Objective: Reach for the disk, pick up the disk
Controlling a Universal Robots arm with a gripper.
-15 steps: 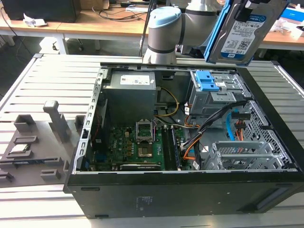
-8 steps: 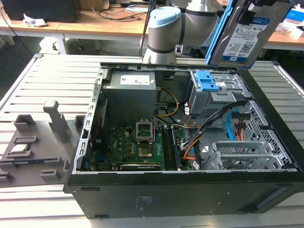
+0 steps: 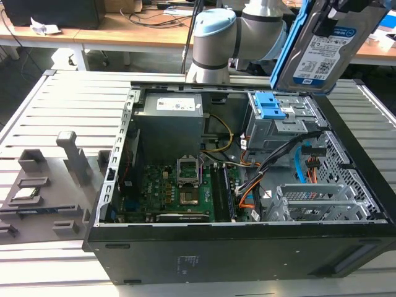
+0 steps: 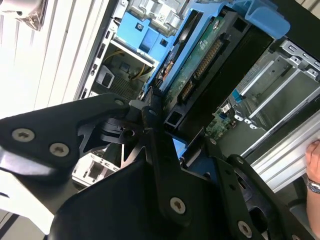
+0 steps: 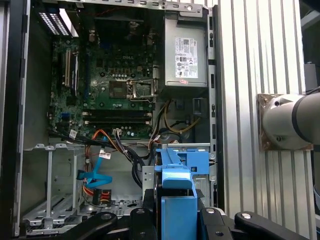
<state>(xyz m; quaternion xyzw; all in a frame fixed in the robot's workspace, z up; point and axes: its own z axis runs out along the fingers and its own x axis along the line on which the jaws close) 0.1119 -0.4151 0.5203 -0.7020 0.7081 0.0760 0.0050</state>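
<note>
Exterior view, going from its left to its right: grey fixtures (image 3: 43, 179) are sitting on the slatted tabletop (image 3: 74, 105), then the open case (image 3: 235, 247) is lying on its side with the motherboard (image 3: 179, 192) and power supply (image 3: 170, 120) showing, and at the far right the disk (image 3: 328, 46) is hanging in the air, well above the blue-latched drive cage (image 3: 281, 114) and clear of it. Its long axis is running steeply upward, label side facing the camera and blue frame along the exterior view's left edge. The arm (image 3: 216, 37) is standing behind the case.

In the second wrist view the end effector (image 4: 172, 132) is pinching the disk (image 4: 210, 65): the black fingers (image 4: 150, 112) are pressing in on its near end, and the disk is extending straight out from them, circuit-board side showing. In the first wrist view the disk's blue frame (image 5: 178, 200) is sitting between the end effector's links, directly above the drive cage (image 5: 185, 162). So the disk is already in the grip and lifted out, lying along the end effector's own axis. A person's hand (image 4: 312, 165) is resting near the case edge.
</note>
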